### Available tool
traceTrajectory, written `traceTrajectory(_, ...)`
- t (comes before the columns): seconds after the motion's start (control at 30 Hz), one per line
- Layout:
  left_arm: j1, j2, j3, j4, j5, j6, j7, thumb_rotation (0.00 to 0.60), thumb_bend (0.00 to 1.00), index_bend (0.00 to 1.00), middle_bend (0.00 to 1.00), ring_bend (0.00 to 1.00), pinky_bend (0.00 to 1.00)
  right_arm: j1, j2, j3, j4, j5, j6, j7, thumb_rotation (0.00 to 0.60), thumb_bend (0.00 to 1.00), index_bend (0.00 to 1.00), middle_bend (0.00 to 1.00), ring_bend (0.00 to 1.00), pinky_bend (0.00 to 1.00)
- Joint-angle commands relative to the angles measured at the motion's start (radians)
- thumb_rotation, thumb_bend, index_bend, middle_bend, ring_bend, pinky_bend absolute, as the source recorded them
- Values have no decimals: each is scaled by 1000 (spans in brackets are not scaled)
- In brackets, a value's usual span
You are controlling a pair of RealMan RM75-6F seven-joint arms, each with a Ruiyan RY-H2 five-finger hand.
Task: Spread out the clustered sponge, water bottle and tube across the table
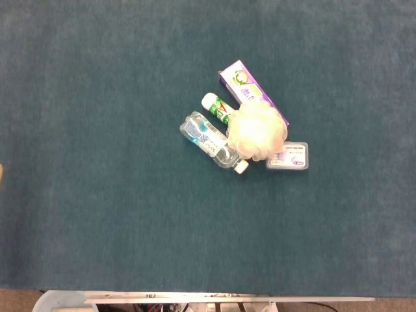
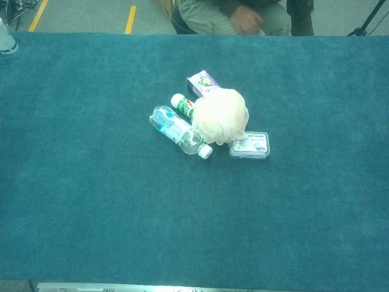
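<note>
No robot hand could be made out in either the head view or the chest view, so nothing could be told of either arm's pose or of whether the fingers were spread or closed.

The task's things were found clustered a little right of the middle of the teal surface [image 1: 97, 214]. A pale, fluffy sponge [image 1: 259, 132] was seen at the heart of the cluster. A clear water bottle [image 1: 212, 140] lay on its side just left of the sponge, touching it, with its white cap turned toward the near edge. A green and white tube [image 1: 218, 107] lay on its side between the bottle and a purple box [image 1: 250, 90], its near end hidden under the sponge. The purple box was partly covered by the sponge on its near side. A small clear case [image 1: 288, 156] was set flat just right of the sponge, at its near edge.

In the chest view, a seated person [image 2: 237, 15] was shown beyond the far edge of the surface.
</note>
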Motion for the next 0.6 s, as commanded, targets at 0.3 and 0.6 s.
traceTrajectory(0.3,-6,4,-3,-10,-2,-7,17,600,271,316,235,165,195,9,-7,5,13,2,-8,11,600,335,291,308,189,285)
traceTrajectory(0.6,-37,18,-10,4,-9,-58,-10,600,270,316,235,165,195,17,-11,10,14,-1,-8,13,600,335,290,308,189,285)
